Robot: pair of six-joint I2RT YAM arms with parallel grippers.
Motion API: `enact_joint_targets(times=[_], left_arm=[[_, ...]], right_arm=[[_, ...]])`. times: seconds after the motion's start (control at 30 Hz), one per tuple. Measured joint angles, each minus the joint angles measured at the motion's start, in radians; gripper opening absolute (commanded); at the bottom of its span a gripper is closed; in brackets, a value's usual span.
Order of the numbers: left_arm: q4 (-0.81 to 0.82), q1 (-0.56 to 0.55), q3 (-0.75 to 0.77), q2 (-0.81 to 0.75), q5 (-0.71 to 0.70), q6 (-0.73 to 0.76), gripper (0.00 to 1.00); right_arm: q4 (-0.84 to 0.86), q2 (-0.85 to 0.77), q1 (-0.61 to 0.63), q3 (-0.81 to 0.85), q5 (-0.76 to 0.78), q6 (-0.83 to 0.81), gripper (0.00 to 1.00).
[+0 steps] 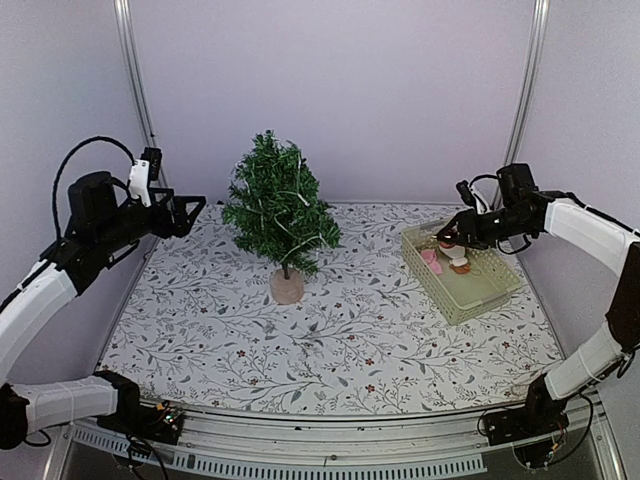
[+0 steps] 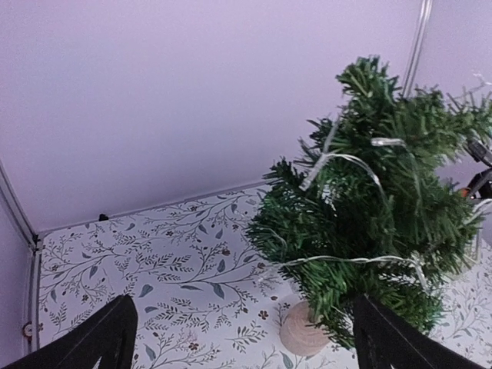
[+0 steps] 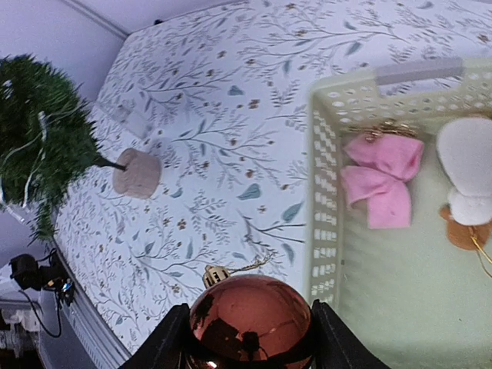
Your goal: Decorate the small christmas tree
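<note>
Left fingers (image 1: 192,218): spread wide, nothing between them, held up off the desk (image 1: 350,330). The small christmas tree (image 1: 280,210) stands ahead of them, off toward the right fingertip in the left wrist view and well apart from both tips. It is upright on the leaf-patterned desk cover. Its pale round base (image 2: 304,330) shows between the two tips, further out. A clear light string (image 2: 346,161) with small bulbs winds through the green branches.

Right fingers (image 1: 447,232): set at a middling width, closed on a copper-red bauble (image 3: 250,323) with one finger against each side of it. The bauble's gold cap (image 3: 217,274) and thin hanging loop point forward, away from the palm.

A pale green perforated basket (image 3: 323,192) lies just ahead of these fingers, toward the right fingertip side. In the right wrist view the bauble hangs close to the basket's near wall; I cannot tell whether it is over the rim or just outside it. In the basket, beyond the tips, lie a pink bow (image 3: 380,181) and, further to the same side, a white and brown ornament (image 3: 469,177). The two are close together, and contact between them is unclear.

From the right fingers the tree is far ahead on the opposite side, well apart, with open desk cover between it and the basket.
</note>
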Motion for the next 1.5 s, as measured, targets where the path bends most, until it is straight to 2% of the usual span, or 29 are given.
enact_joint_targets(times=[0.2,0.37,0.5,0.67,0.77,0.87,1.1,1.27,1.33,1.5], left_arm=[[-0.004,-0.098,-0.069,-0.124,0.005,0.05,0.99],[-0.015,-0.224,-0.127,-0.229,-0.043,0.074,0.81],[-0.037,-0.391,-0.15,-0.258,-0.128,0.089,0.71],[-0.036,-0.653,-0.177,-0.227,-0.309,0.107,0.59],[-0.001,-0.798,-0.18,-0.15,-0.418,0.109,0.52],[0.067,-0.9,-0.182,-0.038,-0.492,0.1,0.49],[0.266,-0.96,-0.183,0.194,-0.572,0.042,0.38],[0.347,-0.965,-0.183,0.262,-0.598,0.023,0.24],[0.367,-0.965,-0.18,0.28,-0.602,0.019,0.23],[0.389,-0.965,-0.174,0.328,-0.603,-0.002,0.28]], right_arm=[[0.058,-0.037,0.129,0.0,-0.116,-0.014,0.43],[0.113,-0.051,0.25,0.0,-0.159,-0.007,0.42],[0.135,-0.051,0.341,0.0,-0.145,0.036,0.42],[0.167,-0.023,0.44,0.003,-0.095,0.104,0.4],[0.171,0.007,0.496,0.012,-0.049,0.144,0.39],[0.164,0.04,0.537,0.04,-0.007,0.158,0.39],[0.175,0.072,0.591,0.065,0.048,0.176,0.39],[0.189,0.093,0.637,0.067,0.09,0.193,0.39],[0.196,0.096,0.657,0.067,0.106,0.202,0.39],[0.208,0.099,0.686,0.077,0.144,0.219,0.38]])
